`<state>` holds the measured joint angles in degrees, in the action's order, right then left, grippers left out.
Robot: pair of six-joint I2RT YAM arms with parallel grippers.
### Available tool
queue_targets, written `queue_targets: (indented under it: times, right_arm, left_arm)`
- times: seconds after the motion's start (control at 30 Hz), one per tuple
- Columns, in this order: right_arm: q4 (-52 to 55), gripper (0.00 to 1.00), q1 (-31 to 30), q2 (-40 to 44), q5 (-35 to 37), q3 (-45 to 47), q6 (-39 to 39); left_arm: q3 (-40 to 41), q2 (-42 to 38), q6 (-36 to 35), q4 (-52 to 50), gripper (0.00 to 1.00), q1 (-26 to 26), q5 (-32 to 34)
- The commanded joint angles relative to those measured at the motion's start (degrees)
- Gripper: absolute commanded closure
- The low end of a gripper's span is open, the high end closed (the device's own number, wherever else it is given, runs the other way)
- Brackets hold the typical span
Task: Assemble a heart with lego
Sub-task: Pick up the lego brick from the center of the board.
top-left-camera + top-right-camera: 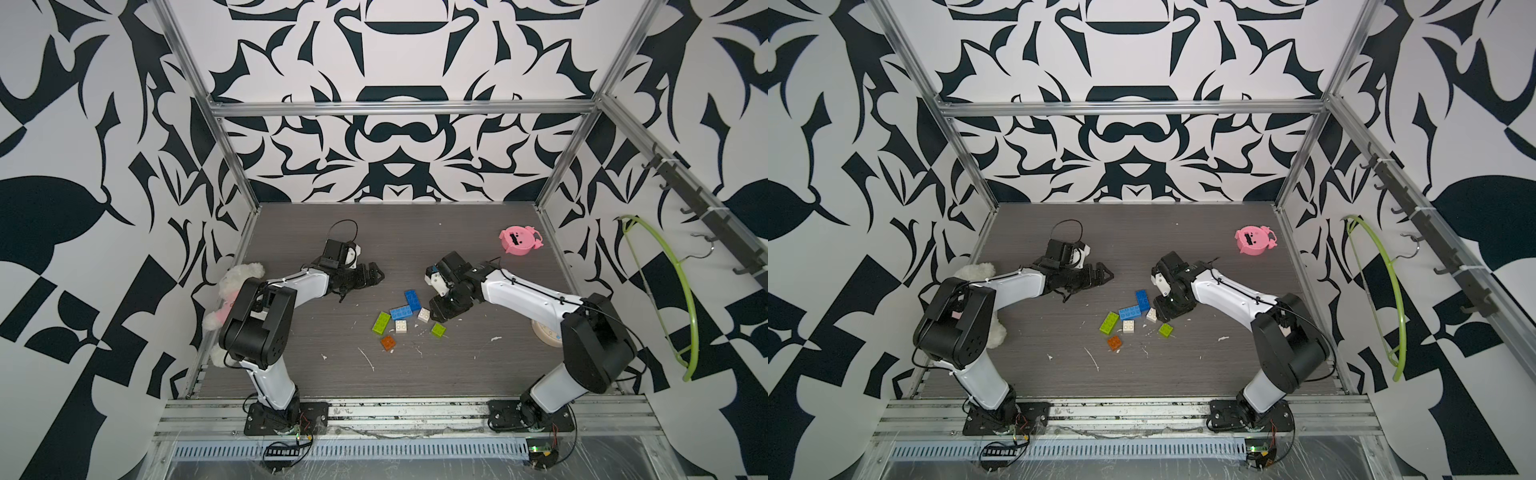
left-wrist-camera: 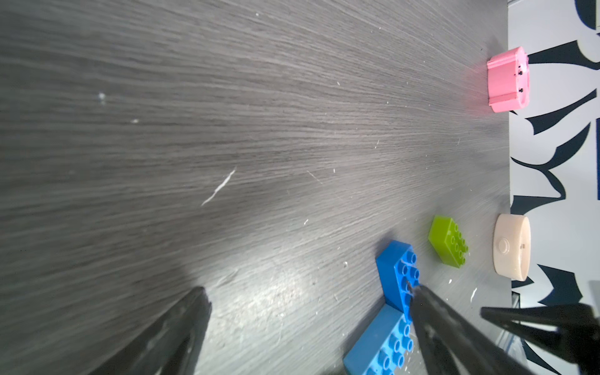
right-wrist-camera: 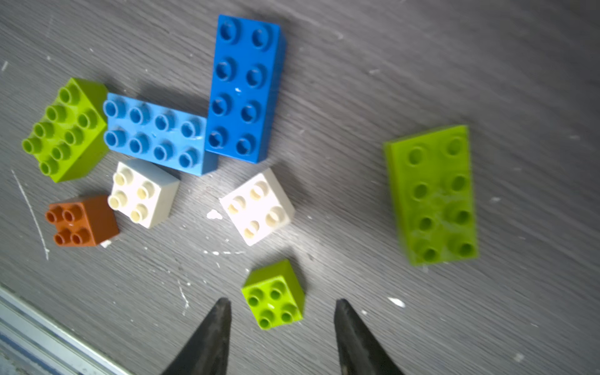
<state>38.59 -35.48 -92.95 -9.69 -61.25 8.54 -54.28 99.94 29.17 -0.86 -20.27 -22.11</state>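
The lego lies loose on the grey table and no joined heart is in view. Two blue oblongs [image 3: 246,87] [image 3: 156,133] touch in an L. A lime oblong [image 3: 65,130], two white squares [image 3: 143,193] [image 3: 258,206] and an orange square [image 3: 82,220] lie around them. Another lime oblong [image 3: 431,194] lies apart. My right gripper [image 3: 282,304] [image 1: 435,313] hovers open over a small lime square [image 3: 274,293] [image 1: 437,330]. My left gripper [image 2: 305,285] [image 1: 372,276] is open and empty, left of the blue bricks [image 1: 412,300].
A pink round toy [image 1: 519,240] stands at the back right. A beige round object [image 2: 511,246] sits by the right wall, partly under my right arm. A white plush toy [image 1: 243,274] lies behind my left arm. White flecks dot the table [image 1: 374,232].
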Motion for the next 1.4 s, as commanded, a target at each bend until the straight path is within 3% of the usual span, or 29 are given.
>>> queue_targets:
  times: [0.0, 0.1, 0.27, 0.57, 0.7, 0.77, 0.93, 1.13, 1.27, 1.37]
  right_arm:
    - [0.30, 0.44, -1.12, -2.79, 2.83, -4.33, -0.62]
    - [0.36, 0.43, -1.80, -4.68, 2.38, -5.56, -2.80]
    - [2.62, 0.39, -3.27, -8.12, 8.07, -8.29, -5.50]
    - [0.81, 0.36, -4.05, -10.66, 5.15, -9.33, -6.88]
    - [-0.07, 0.41, -4.07, -11.09, 4.37, -9.32, -7.05]
    - [0.21, 0.52, -4.07, -11.92, 3.97, -9.76, -6.80]
    - [-0.44, 0.66, -4.07, -11.92, 3.69, -9.33, -6.87]
    - [0.59, 0.72, -3.60, -10.60, 5.99, -9.81, -7.00]
    - [-0.40, 0.75, 1.29, -8.91, 6.57, -12.68, -5.62]
    - [-0.74, 0.76, 4.93, -12.60, 4.32, -19.08, -3.76]
  left_arm:
    - [-1.03, -0.21, -0.40, -0.15, 0.01, -0.03, -1.30]
    - [-0.01, -1.38, -0.91, -0.63, 0.01, -0.06, -0.09]
    - [1.17, -1.74, -0.91, -0.91, 0.01, 0.02, 0.93]
    - [0.38, -1.32, -1.04, -1.25, 0.01, -0.03, 0.68]
    - [0.35, -1.02, -1.00, -1.20, 0.01, -0.04, 0.59]
    - [0.24, -0.68, -0.96, -1.37, 0.01, -0.03, 0.65]
    - [0.16, -0.62, -0.96, -1.44, 0.01, -0.03, 0.49]
    - [0.05, -0.54, -0.96, -1.38, 0.01, -0.03, 0.60]
    - [0.14, -0.62, -0.96, -1.34, 0.01, -0.04, 0.56]
    - [0.11, -0.58, -0.79, -1.19, 0.01, -0.02, 0.42]
